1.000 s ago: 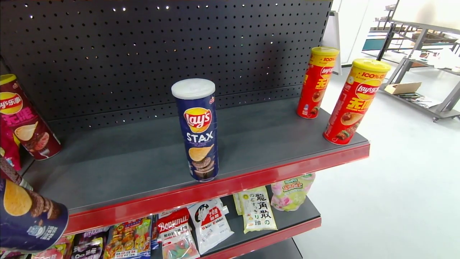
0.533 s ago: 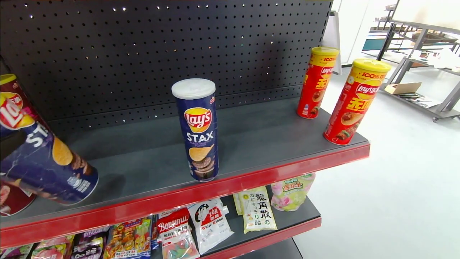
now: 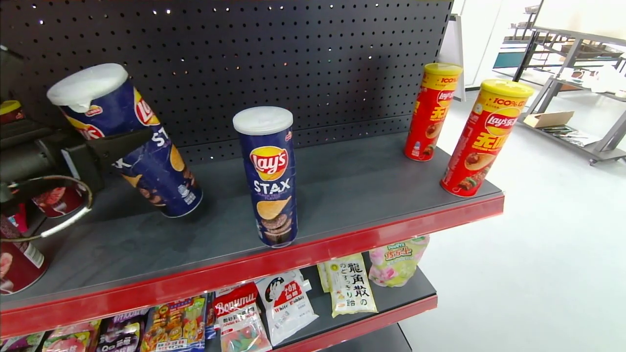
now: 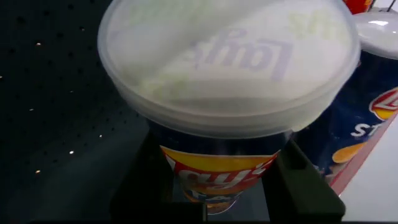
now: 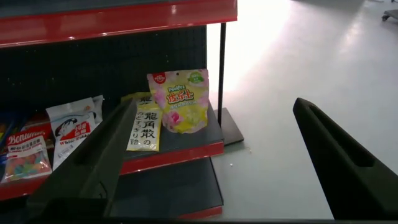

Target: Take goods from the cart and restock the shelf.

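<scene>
Left gripper: I see it at the upper left of the head frame, clamped round the middle of a blue chip can.
Held can: tilted, with its white lid toward the upper left and its base low over the top shelf; I cannot tell if it touches.
Standing blue can: upright at frame centre, near the shelf's red front edge, right of the held one and apart from it.
Red cans: 2, upright at the shelf's right end, the nearer one at the front corner.
Right gripper: jaws spread wide, holding nothing; snack bags on a lower shelf lie beyond.
</scene>
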You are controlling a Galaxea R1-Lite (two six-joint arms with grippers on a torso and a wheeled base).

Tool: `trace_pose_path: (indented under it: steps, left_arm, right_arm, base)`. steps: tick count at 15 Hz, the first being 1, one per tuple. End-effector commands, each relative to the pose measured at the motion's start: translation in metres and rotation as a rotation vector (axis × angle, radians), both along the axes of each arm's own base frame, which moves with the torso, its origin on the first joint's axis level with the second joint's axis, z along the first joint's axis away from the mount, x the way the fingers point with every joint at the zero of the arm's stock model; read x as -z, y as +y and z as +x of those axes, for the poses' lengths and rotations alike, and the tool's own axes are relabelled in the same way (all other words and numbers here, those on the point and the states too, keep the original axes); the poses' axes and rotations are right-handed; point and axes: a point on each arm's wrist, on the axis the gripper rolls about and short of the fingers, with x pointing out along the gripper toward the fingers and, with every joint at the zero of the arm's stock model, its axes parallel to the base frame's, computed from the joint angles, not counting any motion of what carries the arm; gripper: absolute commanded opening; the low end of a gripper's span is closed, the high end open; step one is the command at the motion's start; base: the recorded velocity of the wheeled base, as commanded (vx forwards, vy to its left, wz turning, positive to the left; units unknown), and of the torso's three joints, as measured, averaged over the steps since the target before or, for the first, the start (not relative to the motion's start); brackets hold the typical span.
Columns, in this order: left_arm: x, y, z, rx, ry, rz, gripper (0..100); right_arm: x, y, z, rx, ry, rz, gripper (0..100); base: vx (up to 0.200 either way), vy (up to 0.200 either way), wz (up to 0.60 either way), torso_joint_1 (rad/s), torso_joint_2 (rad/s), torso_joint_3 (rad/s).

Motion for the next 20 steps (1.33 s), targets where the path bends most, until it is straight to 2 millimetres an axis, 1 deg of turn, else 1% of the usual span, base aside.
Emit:
trace_pose_path:
  steps: [1,3,4,5,7,8,10,17,20]
  left_arm:
    - [0.017,-0.014,0.038,0.038,0.075,0.008,0]
    - [0.01,-0.028,0.067,0.072,0.063,-0.016,0]
    - [0.008,-0.032,0.073,0.082,0.065,-0.033,0]
    - [0.002,-0.046,0.088,0.115,0.075,-0.079,0]
    - [0.006,-0.055,0.103,0.127,0.083,-0.076,0]
    - [0.009,-0.065,0.115,0.14,0.09,-0.073,0]
    - [0.017,-0.07,0.132,0.141,0.099,-0.059,0]
    - [0.024,-0.079,0.163,0.149,0.069,-0.01,0]
    - [0.026,-0.079,0.163,0.154,0.065,0.015,0]
  right_arm:
    - [0.0,0.0,0.0,0.0,-0.001,0.0,100]
    - [0.0,0.0,0.0,0.0,-0.001,0.0,100]
    - [0.0,0.0,0.0,0.0,-0.001,0.0,100]
    - [0.0,0.0,0.0,0.0,-0.001,0.0,100]
    - [0.0,0.0,0.0,0.0,-0.001,0.0,100]
    - [0.0,0.0,0.0,0.0,-0.001,0.0,100]
    - [0.0,0.0,0.0,0.0,-0.001,0.0,100]
    - [0.0,0.0,0.0,0.0,-0.001,0.0,100]
    - [0.0,0.0,0.0,0.0,-0.001,0.0,100]
  base:
    - [0.0,0.0,0.0,0.0,0.0,0.0]
    - [0.0,0.0,0.0,0.0,0.0,0.0]
    - [0.0,0.0,0.0,0.0,0.0,0.0]
    - [0.0,0.0,0.0,0.0,0.0,0.0]
    - [0.0,0.0,0.0,0.0,0.0,0.0]
    - [0.0,0.0,0.0,0.0,0.0,0.0]
    - [0.0,0.0,0.0,0.0,0.0,0.0]
    - [0.0,0.0,0.0,0.0,0.0,0.0]
    - [0.0,0.0,0.0,0.0,0.0,0.0]
